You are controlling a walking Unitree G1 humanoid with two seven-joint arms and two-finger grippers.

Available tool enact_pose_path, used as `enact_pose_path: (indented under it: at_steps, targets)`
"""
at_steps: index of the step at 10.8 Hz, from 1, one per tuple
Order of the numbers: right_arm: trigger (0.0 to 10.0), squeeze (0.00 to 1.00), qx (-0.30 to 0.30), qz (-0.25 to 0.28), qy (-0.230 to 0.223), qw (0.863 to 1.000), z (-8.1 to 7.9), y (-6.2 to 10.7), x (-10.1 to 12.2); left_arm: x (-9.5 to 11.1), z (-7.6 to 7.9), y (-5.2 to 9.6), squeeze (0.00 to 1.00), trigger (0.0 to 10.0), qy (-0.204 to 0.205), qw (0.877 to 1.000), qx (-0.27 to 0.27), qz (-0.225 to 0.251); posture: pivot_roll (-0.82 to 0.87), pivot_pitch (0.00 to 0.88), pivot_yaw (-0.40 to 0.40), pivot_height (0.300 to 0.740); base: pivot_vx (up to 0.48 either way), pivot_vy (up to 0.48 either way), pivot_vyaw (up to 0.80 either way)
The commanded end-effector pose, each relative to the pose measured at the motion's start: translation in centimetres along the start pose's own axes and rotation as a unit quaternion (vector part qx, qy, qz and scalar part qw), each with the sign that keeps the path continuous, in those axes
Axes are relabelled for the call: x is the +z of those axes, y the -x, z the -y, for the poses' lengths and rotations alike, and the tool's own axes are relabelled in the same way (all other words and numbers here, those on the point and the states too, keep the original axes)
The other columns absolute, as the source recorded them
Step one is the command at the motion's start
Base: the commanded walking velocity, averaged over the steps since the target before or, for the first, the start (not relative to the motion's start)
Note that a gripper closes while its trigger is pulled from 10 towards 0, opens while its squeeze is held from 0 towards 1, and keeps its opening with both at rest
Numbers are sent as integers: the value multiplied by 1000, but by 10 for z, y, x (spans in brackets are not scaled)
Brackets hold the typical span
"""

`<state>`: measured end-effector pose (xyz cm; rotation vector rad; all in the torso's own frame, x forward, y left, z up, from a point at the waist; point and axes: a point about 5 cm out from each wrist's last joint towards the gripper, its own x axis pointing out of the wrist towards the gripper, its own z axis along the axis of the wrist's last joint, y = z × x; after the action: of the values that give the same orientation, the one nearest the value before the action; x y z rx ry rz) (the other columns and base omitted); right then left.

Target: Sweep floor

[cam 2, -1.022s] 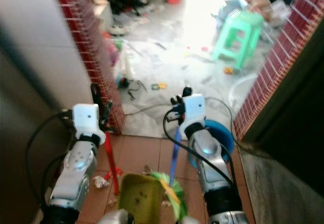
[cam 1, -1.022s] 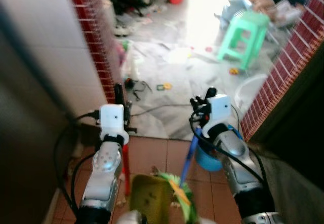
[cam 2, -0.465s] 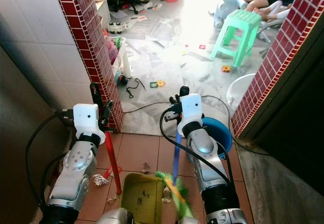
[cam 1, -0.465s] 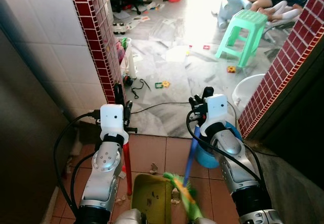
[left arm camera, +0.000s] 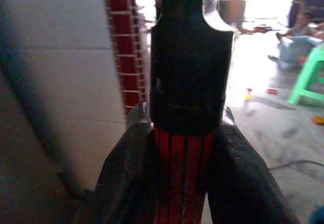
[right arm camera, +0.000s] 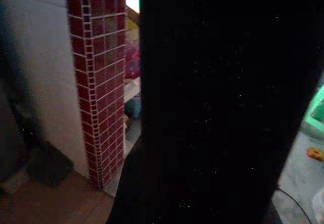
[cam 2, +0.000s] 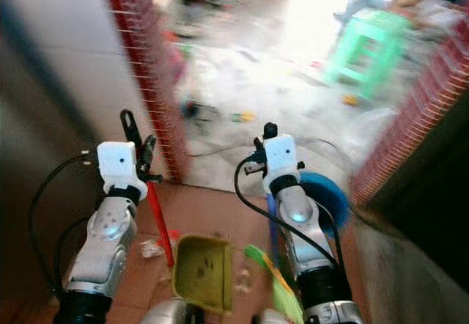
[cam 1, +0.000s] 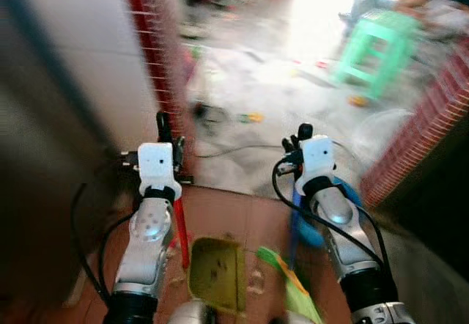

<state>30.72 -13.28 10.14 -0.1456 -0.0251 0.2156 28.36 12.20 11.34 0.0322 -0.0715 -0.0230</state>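
Two tools in play, one per arm; head views are blurred, so detail is thin.

Far left: white tiled wall (cam 1: 88, 53), then the red brick pillar (cam 2: 143, 67) at the doorway edge.

Our left gripper (cam 2: 135, 144) is clamped on the red handle (cam 2: 157, 221) of the dustpan (cam 2: 201, 273). The left wrist view shows the fingers (left arm camera: 126, 178) pressed on both sides of the red shaft (left arm camera: 183, 183), just under its black cap. We judge the high grip is there so the pan sits flat on the brown tiles (cam 1: 220, 214) without us bending. The pan stands between the arms, mouth toward the broom, so debris can be pushed straight in.

Bits of litter (cam 2: 150, 248) lie just beside the handle's foot, and paler scraps near the pan's right edge.

The green broom head (cam 1: 289, 291) is just right of the pan, on a blue stick (cam 2: 272, 221) running up to our right gripper (cam 2: 267, 144). The stick ends at that gripper, so we judge it's holding it, but the right wrist view is near black and we can't tell how the fingers stand.

A blue bucket (cam 2: 322, 196) sits behind the right arm. Beyond it, a cable (cam 1: 234, 148) and scattered bits on grey floor (cam 1: 249, 82), a green stool (cam 1: 377, 49) well back, and a second brick wall (cam 1: 425, 141) at far right.

Judgement: mid-sweep, litter on the floor yet to be collected.
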Motion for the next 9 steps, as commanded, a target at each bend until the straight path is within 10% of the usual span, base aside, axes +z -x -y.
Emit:
enact_pose_path:
  at_steps: [1, 9]
  targets:
    - [10000, 0, -6, 21, 6, 1000, 1, -4, 8, 16, 3, -4, 0, 10000, -1, 999, -7, 33, -12, 0, 38, 740, 0, 0, 800]
    - [10000, 0, -40, 24, 11, 999, 8, -5, 7, 25, 10, -7, 0, 10000, 13, 999, -27, 39, -9, 0, 43, 740, -169, 0, 100]
